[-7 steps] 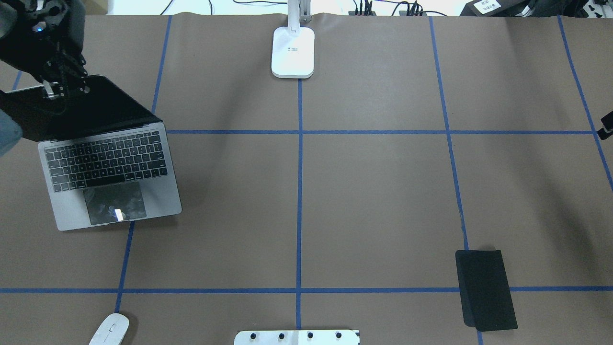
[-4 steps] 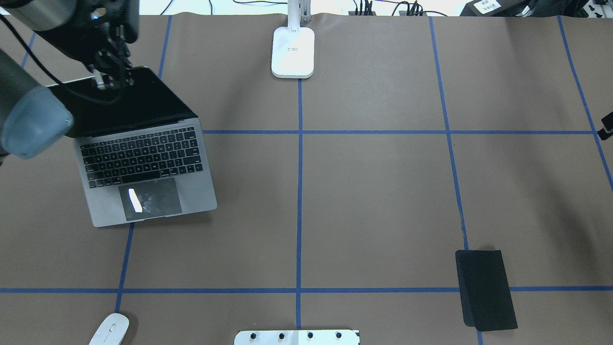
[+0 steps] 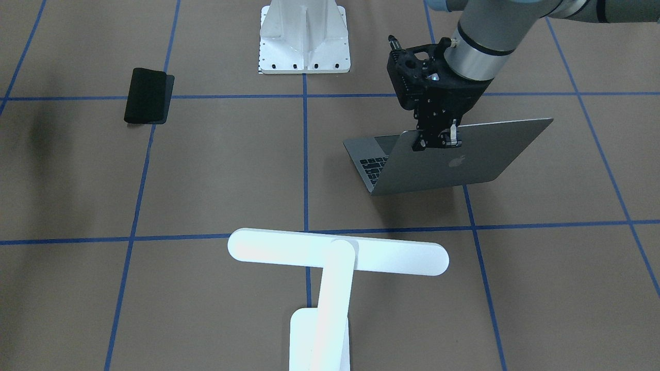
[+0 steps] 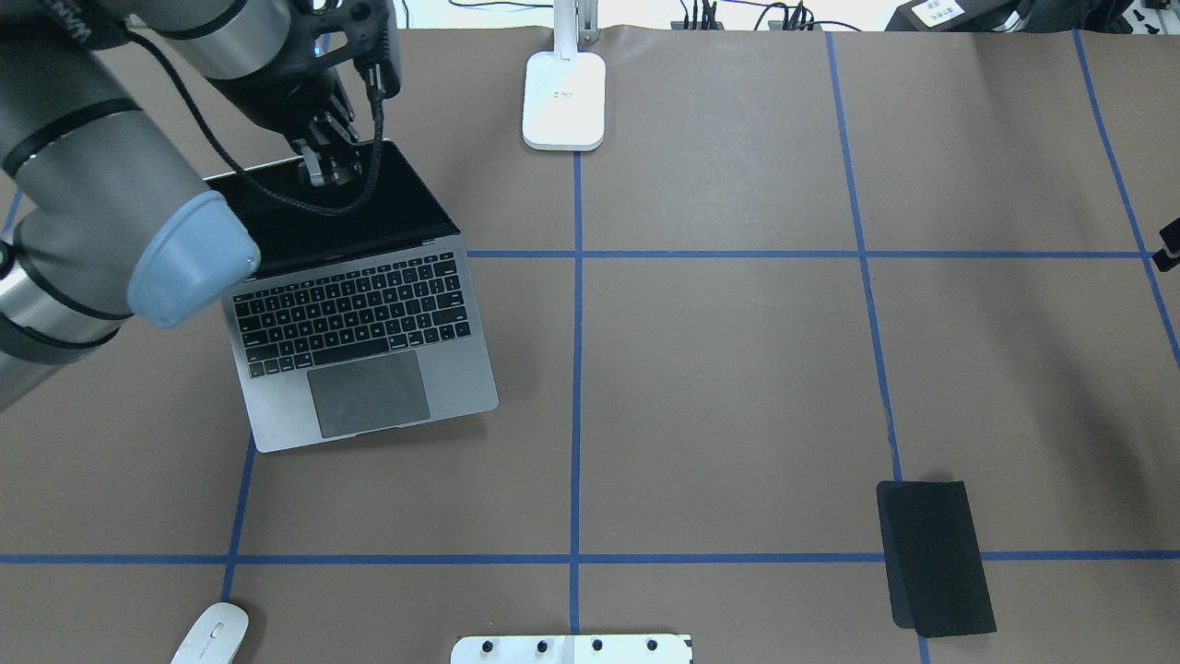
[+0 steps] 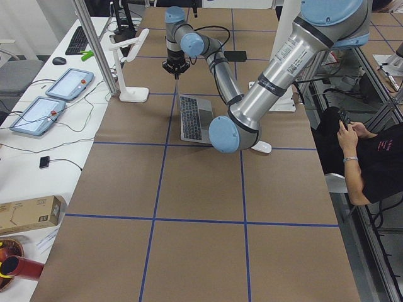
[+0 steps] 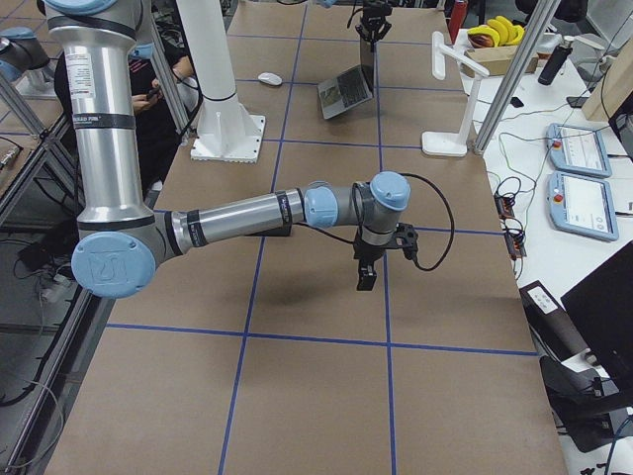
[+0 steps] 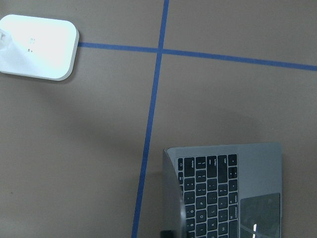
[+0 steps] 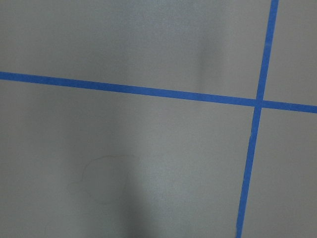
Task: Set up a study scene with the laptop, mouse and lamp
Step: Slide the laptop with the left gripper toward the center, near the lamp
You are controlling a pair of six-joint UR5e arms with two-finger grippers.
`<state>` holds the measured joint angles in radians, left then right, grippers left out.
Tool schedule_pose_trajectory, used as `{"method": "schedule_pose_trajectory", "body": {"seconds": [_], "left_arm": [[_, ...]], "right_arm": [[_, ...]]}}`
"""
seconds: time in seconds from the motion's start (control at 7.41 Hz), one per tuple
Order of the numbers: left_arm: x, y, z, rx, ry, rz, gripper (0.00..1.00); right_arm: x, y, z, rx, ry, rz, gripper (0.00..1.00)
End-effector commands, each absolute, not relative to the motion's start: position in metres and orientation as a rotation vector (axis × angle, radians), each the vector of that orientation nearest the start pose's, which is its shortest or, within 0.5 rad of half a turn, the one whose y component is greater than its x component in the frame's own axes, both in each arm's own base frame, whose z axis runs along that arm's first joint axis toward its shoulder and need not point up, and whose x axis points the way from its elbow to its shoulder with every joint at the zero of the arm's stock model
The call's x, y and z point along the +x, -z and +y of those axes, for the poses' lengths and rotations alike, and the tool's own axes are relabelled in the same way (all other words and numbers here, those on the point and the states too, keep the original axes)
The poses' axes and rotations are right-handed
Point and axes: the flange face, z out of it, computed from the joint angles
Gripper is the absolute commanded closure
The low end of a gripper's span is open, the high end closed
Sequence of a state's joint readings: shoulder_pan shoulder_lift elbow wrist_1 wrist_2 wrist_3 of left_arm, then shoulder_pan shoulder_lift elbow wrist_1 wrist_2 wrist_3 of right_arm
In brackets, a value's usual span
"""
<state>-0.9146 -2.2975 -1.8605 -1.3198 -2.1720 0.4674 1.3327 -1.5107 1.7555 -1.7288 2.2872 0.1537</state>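
Landmark: lamp [image 4: 564,100], base at the far middle, bar head out over the operators' side.

- Nearest the robot: mouse [image 4: 210,634], well apart from the lamp, on the robot's side and to the lamp's left. Nothing touches it.
- Black mat [image 4: 936,558], also robot-side, but to the lamp's right.
- Laptop [image 4: 359,323], open, held in the air left of the lamp and a little robot-side of its base. The keyboard faces the robot and the lid's back faces the lamp. The hinge line runs roughly crosswise, skewed so that the end toward the lamp sits farther from the robot.
- Left gripper [image 4: 324,166] is pinched closed on the lid's top edge, wrist coming in from above.
- Right gripper [image 6: 366,275] hangs far to the lamp's right, over bare paper, holding nothing. It stands fully open.

Judgement: the laptop is being placed. The lamp lies rightward of it, so travel toward the lamp goes along the hinge line. The left arm has it, while the right arm is far off.
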Motion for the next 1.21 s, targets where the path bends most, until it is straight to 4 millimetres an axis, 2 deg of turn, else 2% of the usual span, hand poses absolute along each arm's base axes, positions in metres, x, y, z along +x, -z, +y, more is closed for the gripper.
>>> {"method": "schedule_pose_trajectory", "body": {"seconds": [0.0, 0.4, 0.54, 0.67, 1.08], "left_arm": [[0.33, -0.11, -0.552, 0.742, -1.261, 0.687, 1.0], [0.345, -0.083, -0.573, 0.742, -1.258, 0.676, 1.0], [0.349, -0.081, -0.58, 0.735, -1.253, 0.66, 1.0], [0.35, -0.077, -0.58, 0.742, -1.253, 0.656, 1.0], [0.386, -0.065, -0.555, 0.752, -1.276, 0.631, 1.0]], "right_arm": [[-0.055, -0.559, -0.513, -0.061, 0.109, -0.718, 0.0], [-0.056, -0.559, -0.514, -0.061, 0.111, -0.718, 0.0], [-0.056, -0.558, -0.515, -0.059, 0.111, -0.717, 0.0], [-0.056, -0.558, -0.515, -0.059, 0.113, -0.717, 0.0], [-0.056, -0.56, -0.516, -0.063, 0.111, -0.716, 0.0]]}}
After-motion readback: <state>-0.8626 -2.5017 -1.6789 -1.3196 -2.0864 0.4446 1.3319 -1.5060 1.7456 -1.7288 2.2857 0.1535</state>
